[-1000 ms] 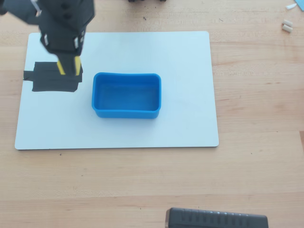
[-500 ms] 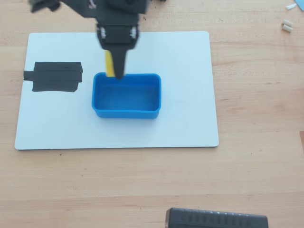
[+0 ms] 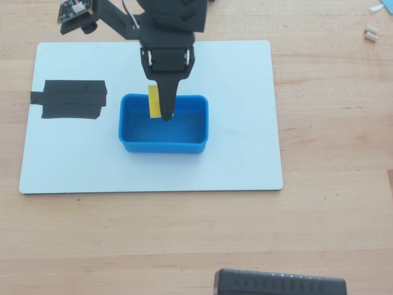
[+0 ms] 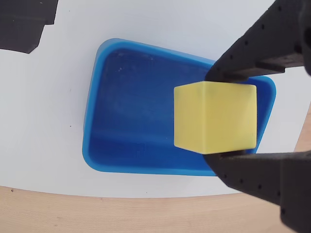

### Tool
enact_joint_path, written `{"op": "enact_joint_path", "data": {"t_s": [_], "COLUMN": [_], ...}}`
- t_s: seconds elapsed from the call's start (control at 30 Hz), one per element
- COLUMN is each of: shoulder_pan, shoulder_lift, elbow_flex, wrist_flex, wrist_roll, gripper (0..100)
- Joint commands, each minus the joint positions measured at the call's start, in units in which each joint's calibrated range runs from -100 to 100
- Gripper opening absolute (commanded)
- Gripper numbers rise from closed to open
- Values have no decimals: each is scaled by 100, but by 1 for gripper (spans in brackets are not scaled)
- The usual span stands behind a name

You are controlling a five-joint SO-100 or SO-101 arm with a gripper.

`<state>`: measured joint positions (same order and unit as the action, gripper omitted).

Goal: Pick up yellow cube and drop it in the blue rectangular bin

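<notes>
The tool (image 4: 216,119) is clamped on the yellow cube (image 4: 214,116), one finger against each side. In a second it has swung from the black tape patch (image 3: 69,99) near the white board's (image 3: 245,74) left edge to hang over the blue rectangular bin (image 3: 126,123), mid-board. By my judgement, only the release remains.

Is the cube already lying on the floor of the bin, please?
No, in the wrist view the cube is clamped between the gripper fingers above the bin.
</notes>
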<state>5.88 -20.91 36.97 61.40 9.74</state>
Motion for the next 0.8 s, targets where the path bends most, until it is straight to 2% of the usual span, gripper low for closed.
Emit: {"op": "enact_joint_path", "data": {"t_s": [0.0,0.13,0.33,0.43,0.7,0.77], "shoulder_pan": [81,158,167,4,-322,-322], "shoulder_lift": [-264,-348,-933,-1425,-3023,-3413], "elbow_flex": [-6,12,184,375,1357,1666], "wrist_flex": [-54,-29,194,425,698,698], "wrist_roll": [-44,-98,-112,-112,-195,-195], "gripper": [24,31,30,25,2,0]}}
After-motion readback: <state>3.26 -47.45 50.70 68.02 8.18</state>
